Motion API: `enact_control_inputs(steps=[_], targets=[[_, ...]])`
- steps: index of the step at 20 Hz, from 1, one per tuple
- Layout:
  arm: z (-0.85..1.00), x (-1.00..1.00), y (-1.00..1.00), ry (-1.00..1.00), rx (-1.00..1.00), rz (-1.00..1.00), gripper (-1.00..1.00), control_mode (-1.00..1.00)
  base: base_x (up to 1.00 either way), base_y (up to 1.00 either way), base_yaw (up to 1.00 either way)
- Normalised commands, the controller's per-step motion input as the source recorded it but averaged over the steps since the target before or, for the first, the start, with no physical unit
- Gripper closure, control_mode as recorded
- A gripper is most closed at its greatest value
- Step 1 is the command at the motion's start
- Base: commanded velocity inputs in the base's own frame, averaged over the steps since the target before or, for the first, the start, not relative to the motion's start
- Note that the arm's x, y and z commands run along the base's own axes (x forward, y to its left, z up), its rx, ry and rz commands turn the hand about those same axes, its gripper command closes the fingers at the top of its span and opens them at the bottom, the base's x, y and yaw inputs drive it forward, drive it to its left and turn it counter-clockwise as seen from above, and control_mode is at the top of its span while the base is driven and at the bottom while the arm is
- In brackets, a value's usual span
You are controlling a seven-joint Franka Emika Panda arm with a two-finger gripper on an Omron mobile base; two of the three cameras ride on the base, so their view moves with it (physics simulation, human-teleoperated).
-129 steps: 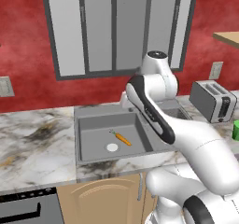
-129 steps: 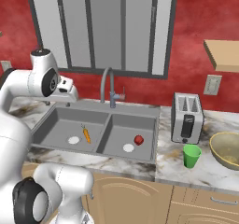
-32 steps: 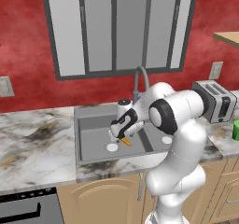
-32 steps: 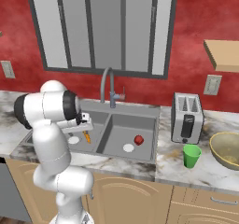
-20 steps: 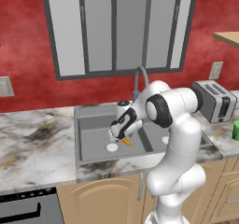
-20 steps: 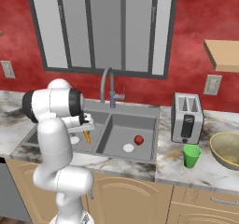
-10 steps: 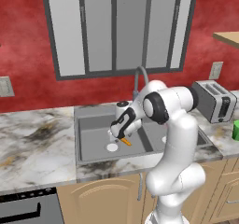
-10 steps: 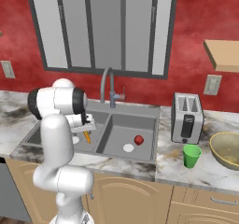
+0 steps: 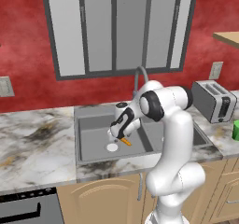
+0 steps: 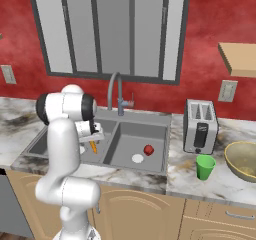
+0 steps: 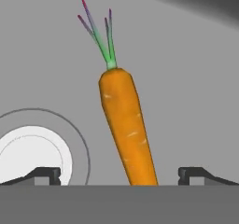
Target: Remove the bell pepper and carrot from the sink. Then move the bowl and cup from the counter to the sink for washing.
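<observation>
Sink [image 11: 186,78]: carrot [image 11: 127,129] between tool [image 11: 119,174] tips (spread)

Glossy white arm [image 9: 173,125] — dark joints — rounded links

You're looking straight down on the carrot [image 11: 125,129], lying on the grey floor of the sink [image 11: 186,87] with its green top pointing away. Your gripper [image 11: 119,174] has its fingertips [image 11: 46,173] spread wide either side of the carrot's narrow end, beside the round white drain [image 11: 32,155].

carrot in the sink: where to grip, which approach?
Grip the carrot mid-body, across its width, coming straight down. It lies flat on the sink floor beside the drain, and the open end effector fingers already straddle its thin end. The middle looks thick enough to hold; the leafy top would likely slip.
</observation>
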Motion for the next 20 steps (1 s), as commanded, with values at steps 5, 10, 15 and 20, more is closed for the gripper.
enact_control_inputs(steps=[5, 10, 15, 20], targets=[[-0.18, 0.17, 0.0, 0.0, 0.0, 0.0, -1.0, -1.0, 0.0, 0.0, 0.0], [-0.17, 0.16, 0.0, 0.0, 0.0, 0.0, -1.0, -1.0, 0.0, 0.0, 0.0], [-0.16, 0.13, 0.0, 0.0, 0.0, 0.0, -1.0, -1.0, 0.0, 0.0, 0.0], [-0.15, 0.05, 0.03, 0.0, 0.0, 0.0, 1.0, -1.0, 0.0, 0.0, 0.0]])
